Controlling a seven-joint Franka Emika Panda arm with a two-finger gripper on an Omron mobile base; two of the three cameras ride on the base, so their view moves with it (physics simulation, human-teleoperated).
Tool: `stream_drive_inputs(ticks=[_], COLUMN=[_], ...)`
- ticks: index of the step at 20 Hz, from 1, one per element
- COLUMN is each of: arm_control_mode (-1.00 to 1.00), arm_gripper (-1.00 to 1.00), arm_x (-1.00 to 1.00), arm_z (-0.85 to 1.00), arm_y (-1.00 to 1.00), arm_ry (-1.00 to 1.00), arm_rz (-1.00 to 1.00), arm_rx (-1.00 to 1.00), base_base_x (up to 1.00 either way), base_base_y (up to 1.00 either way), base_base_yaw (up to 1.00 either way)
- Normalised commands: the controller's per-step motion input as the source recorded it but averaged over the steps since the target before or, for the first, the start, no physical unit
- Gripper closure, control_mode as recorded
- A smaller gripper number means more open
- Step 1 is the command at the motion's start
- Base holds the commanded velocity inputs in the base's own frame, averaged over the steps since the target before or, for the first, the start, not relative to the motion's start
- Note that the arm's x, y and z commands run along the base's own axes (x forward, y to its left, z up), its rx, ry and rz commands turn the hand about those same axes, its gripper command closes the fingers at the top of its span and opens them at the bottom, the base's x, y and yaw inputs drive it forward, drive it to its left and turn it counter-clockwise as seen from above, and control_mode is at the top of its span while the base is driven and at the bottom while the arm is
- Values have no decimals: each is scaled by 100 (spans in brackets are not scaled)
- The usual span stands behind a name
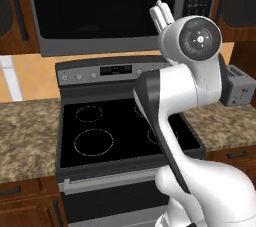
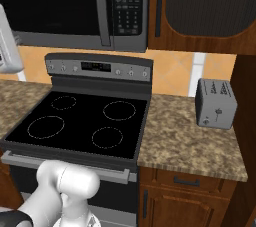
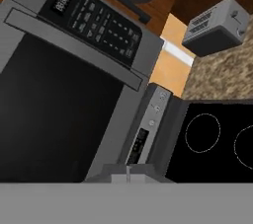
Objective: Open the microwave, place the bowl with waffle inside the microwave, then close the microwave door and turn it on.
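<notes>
The microwave (image 1: 107,46) hangs above the stove, and the microwave door (image 1: 100,1) is closed, its dark glass filling most of the front. The door's grey handle bar (image 3: 74,45) runs beside the black keypad strip (image 3: 99,20). My gripper (image 1: 160,15) is raised in front of the door's lower right corner, fingers pointing up and shut with nothing between them. In the hand view the shut gripper (image 3: 127,174) faces the door glass (image 3: 49,109) from a short distance, touching nothing. The bowl and the waffle are out of view.
A black stove (image 1: 120,121) with four burner rings sits below the microwave. Granite counter (image 2: 190,141) runs on both sides. A small grey toaster (image 2: 216,103) stands on the right counter. Dark wood cabinets (image 2: 200,6) flank the microwave.
</notes>
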Motion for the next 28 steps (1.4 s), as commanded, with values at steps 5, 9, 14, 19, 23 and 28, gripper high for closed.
stream_drive_inputs(ticks=[5, 9, 14, 19, 23, 28], arm_control_mode=[-100, -100, -100, -100, -100, -100], arm_gripper=[100, 100, 100, 100, 100, 100], arm_x=[-24, -1, 0, 0, 0, 0], arm_z=[0, 0, -7, -5, 0, -3], arm_y=[2, -6, -18, -16, -15, -28], arm_ry=[-2, 3, 13, 3, 0, -1], arm_rz=[8, 4, 10, 17, 19, 17], arm_rx=[-22, -6, -15, -29, -30, -21], base_base_x=[0, 0, 0, 0, 0, 0], base_base_y=[0, 0, 0, 0, 0, 0], base_base_yaw=[0, 0, 0, 0, 0, 0])
